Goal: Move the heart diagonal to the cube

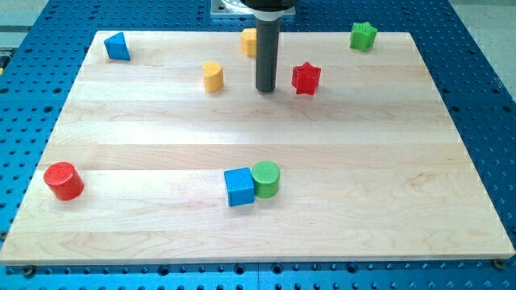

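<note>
Blue perforated table (pixel 476 121) carries a wooden board (pixel 258 137), where the blue cube (pixel 239 187) touches a green cylinder (pixel 266 179) near the bottom, and farther up, the yellow heart (pixel 212 76) sits left of my tip (pixel 266 89), which has no gripper.

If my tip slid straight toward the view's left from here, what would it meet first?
Likely the yellow heart, just left of my tip and slightly higher in view, so it might only clip its lower edge; depth is unclear.
</note>
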Controlling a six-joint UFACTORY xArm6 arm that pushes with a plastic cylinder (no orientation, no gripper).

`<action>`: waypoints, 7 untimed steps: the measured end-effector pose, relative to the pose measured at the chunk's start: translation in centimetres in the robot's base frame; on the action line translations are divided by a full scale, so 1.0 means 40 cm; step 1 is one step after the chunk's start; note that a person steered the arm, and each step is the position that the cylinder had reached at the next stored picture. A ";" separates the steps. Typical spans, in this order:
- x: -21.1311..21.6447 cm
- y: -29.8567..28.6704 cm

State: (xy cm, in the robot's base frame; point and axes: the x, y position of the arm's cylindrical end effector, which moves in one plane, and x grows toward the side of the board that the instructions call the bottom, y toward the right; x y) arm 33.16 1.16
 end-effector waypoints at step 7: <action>-0.045 -0.350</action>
State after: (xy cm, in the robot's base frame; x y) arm 31.38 -12.83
